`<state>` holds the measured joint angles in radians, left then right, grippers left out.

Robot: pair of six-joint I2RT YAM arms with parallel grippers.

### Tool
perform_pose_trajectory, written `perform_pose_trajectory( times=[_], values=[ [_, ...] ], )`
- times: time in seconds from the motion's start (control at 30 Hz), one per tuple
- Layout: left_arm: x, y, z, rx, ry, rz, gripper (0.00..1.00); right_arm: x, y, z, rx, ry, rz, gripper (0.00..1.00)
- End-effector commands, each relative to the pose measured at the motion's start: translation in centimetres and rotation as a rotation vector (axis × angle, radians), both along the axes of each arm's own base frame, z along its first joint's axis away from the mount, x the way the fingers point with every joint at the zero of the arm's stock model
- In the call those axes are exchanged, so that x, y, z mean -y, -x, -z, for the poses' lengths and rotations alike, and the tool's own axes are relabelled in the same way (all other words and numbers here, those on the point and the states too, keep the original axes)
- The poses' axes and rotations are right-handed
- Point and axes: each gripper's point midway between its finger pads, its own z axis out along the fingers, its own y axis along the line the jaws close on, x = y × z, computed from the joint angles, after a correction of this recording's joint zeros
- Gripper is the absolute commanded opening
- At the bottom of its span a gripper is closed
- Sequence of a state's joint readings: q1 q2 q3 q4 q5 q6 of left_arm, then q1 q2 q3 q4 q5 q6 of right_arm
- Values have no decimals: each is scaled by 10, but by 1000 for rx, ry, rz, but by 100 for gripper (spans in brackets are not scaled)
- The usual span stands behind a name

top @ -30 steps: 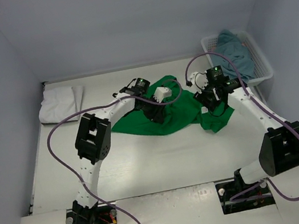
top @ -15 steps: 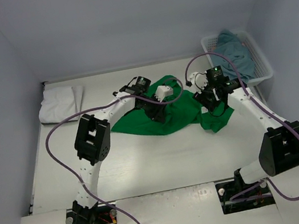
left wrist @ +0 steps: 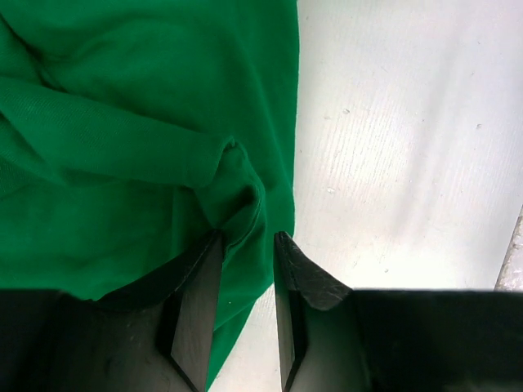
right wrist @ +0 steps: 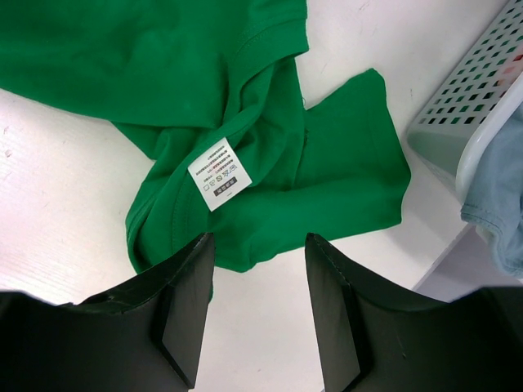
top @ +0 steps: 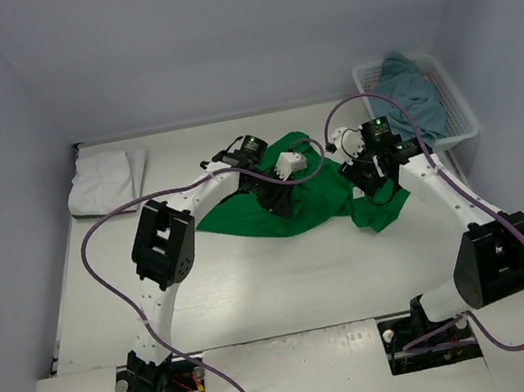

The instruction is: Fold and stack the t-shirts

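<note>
Left tool (left wrist: 248,241): nearly closed, poised over a bunched fold at the edge of the bright green t-shirt (top: 318,196), probably to drag it flat.
Right tool (right wrist: 259,238): part open and holding nothing; it hovers over the shirt's crumpled right end, seemingly choosing a corner.
Shirt's place: rumpled mid-bench (top: 258,288), between both arms.
Right wrist and top views: care label (right wrist: 219,173) facing up, near the lattice basket (right wrist: 474,90).
Top view alone: white t-shirt (top: 107,180) folded far left; teal-blue t-shirt (top: 411,88) heaped in the basket.

Label (right wrist: 219,173) print on green t-shirt (right wrist: 147,49) illegibly small
</note>
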<state>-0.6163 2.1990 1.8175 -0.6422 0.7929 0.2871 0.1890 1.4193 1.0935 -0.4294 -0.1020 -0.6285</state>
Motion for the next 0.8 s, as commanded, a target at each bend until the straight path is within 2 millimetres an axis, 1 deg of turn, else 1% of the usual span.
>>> perform_pose_trajectory(
  times=[0.0, 0.2, 0.57, 0.67, 0.7, 0.73, 0.77],
  values=[
    [7, 3, -25, 43, 60, 37, 26, 0, -6, -15, 60, -16, 1, 45],
    [8, 1, -19, 44, 46, 34, 26, -1, -4, -17, 65, -24, -2, 45],
    [13, 3, -9, 32, 33, 44, 25, -3, -1, -13, 51, -28, -10, 45],
    [12, 0, -8, 46, 22, 38, 16, -3, -1, -13, 53, -30, -13, 45],
    [10, -4, -8, 61, 8, 28, 7, -3, 0, -13, 51, -31, -13, 45],
    [9, -5, -8, 71, 0, 24, 0, -3, 0, -12, 48, -30, -15, 45],
    [8, -8, -11, 85, -4, 19, 0, -3, 0, -10, 45, -29, -14, 45]
  ],
)
